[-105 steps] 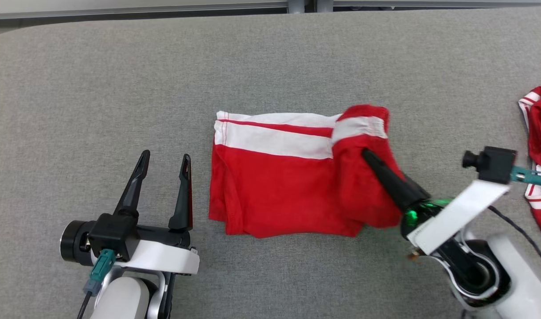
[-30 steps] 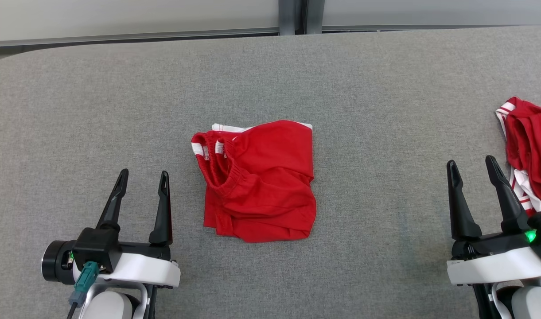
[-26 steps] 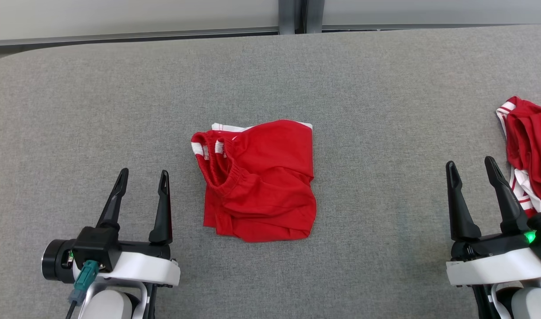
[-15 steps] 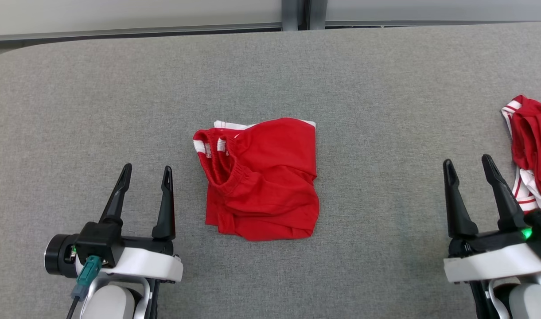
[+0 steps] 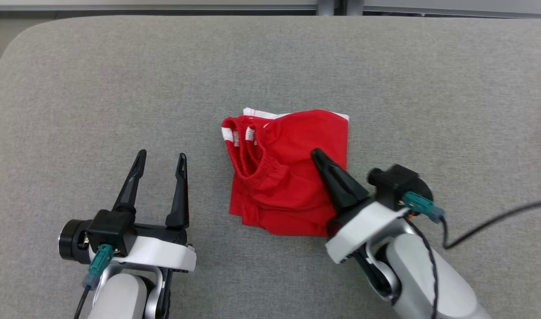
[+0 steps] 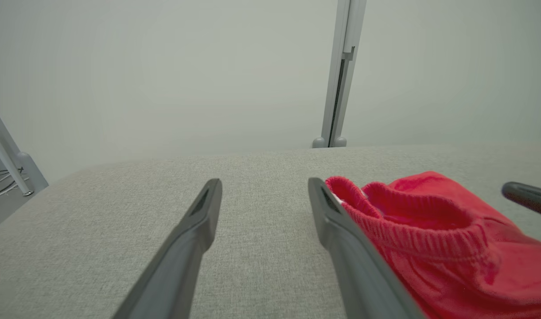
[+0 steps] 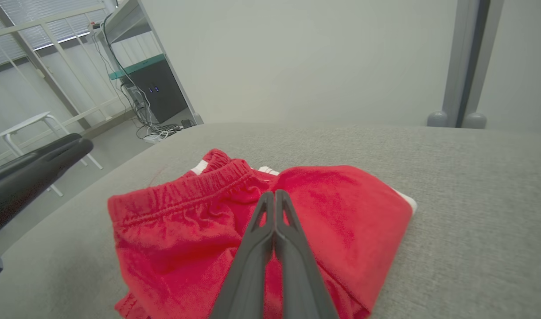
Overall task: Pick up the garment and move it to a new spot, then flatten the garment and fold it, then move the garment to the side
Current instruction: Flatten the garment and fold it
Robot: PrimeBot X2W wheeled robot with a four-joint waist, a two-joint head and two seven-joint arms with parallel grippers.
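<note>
The garment [image 5: 288, 177], red shorts with white bands, lies folded into a rough square at the middle of the grey table [image 5: 119, 88]; its elastic waistband faces left. My right gripper [image 5: 315, 152] is shut, its two fingers pressed together and lying over the garment's right half, tip near the middle; no cloth shows between them. The right wrist view has the same shut gripper [image 7: 274, 192] above the red garment [image 7: 341, 204]. My left gripper [image 5: 161, 153] is held open above the bare table just left of the garment. In the left wrist view the left gripper [image 6: 265, 181] is empty, with the garment [image 6: 430, 230] at its right finger.
The table's rounded corner is at the upper left, with a grey wall post [image 5: 332, 6] behind the far edge. A black cable [image 5: 496, 221] trails right from my right wrist. Beyond the table edge stand a white stool [image 7: 26, 122] and a dark cabinet [image 7: 157, 93].
My right arm has swung in from the right side to over the garment, and its gripper has shut. The camera has shifted, moving the scene rightward. The left gripper stays open in place.
</note>
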